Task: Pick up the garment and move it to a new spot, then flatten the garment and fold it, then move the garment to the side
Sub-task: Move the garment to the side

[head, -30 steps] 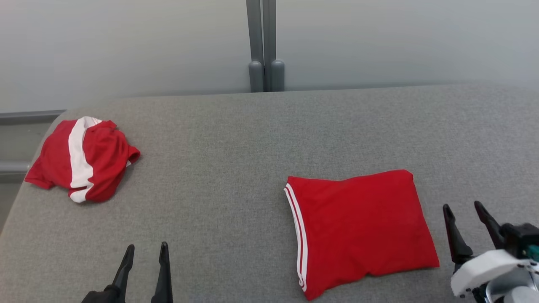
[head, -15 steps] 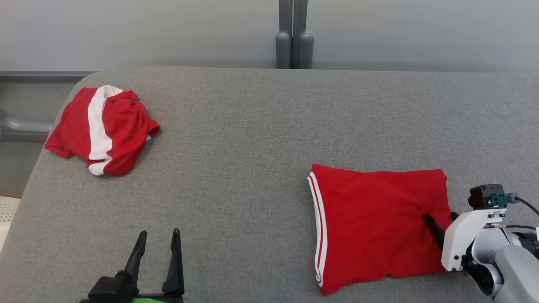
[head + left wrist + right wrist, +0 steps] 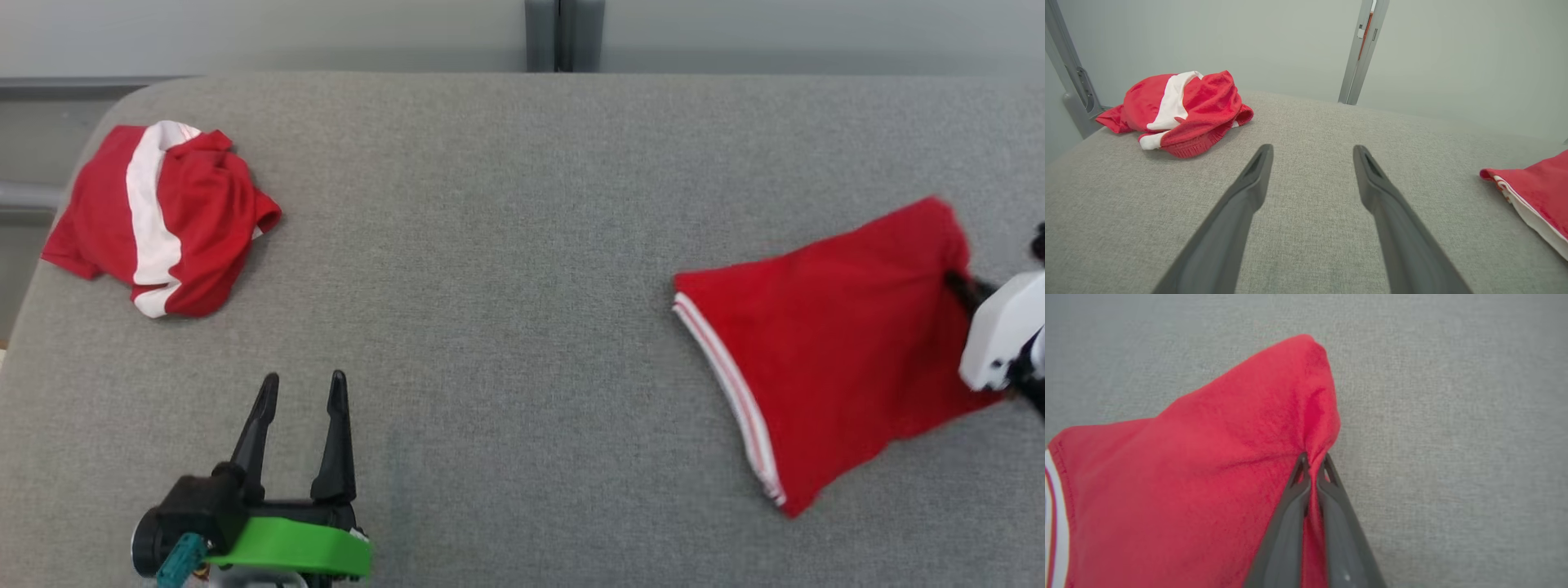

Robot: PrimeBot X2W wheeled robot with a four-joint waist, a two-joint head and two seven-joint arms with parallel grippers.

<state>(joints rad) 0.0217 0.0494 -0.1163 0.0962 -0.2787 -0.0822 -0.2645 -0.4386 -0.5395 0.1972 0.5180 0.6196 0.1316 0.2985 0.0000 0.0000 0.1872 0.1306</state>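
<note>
Pinches the folded red garment [image 3: 824,343] by its 3 o'clock edge with the right hand [image 3: 1312,462], pressed together on cloth; sits at 3 o'clock on the worktop [image 3: 506,245]; leaves the left hand [image 3: 302,382] spread, idle at 7 o'clock; drag low and slow toward 3 o'clock, sparing the fold.

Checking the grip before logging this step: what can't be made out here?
Right wrist view: how many layers of the folded red garment the right gripper pinches; bunched cloth hides it.
Head view: that gripper's fingers, mostly behind its white wrist housing at the right edge.
Left wrist view: the folded garment, cut off by the right edge.
Crumpled red-and-white garment: its kind, hidden by its own folds.
</note>
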